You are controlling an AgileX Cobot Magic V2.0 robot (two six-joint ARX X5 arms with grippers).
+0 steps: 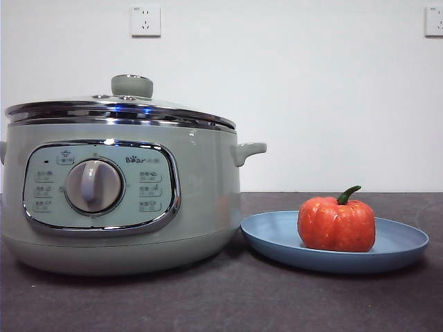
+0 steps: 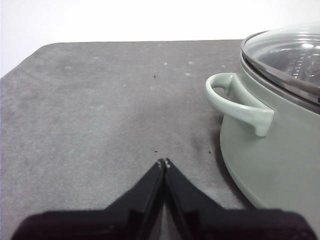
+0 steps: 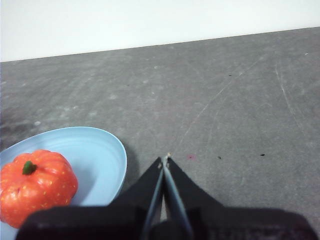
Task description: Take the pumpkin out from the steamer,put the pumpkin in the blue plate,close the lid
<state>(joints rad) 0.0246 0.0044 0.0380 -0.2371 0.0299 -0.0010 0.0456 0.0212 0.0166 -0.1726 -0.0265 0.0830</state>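
The orange-red pumpkin [image 1: 337,223] with its green stem sits upright in the blue plate [image 1: 401,245], to the right of the steamer [image 1: 118,200]. The glass lid [image 1: 121,105] with its pale green knob rests shut on the steamer's chrome rim. My left gripper [image 2: 164,162] is shut and empty, low over the bare table beside the steamer's side handle [image 2: 235,100]. My right gripper [image 3: 165,159] is shut and empty too, just beside the blue plate [image 3: 95,155] that carries the pumpkin [image 3: 36,184]. Neither arm shows in the front view.
The dark grey table [image 1: 228,304] runs back to a white wall with two power sockets [image 1: 145,21]. Its rounded far corner [image 2: 45,50] shows in the left wrist view.
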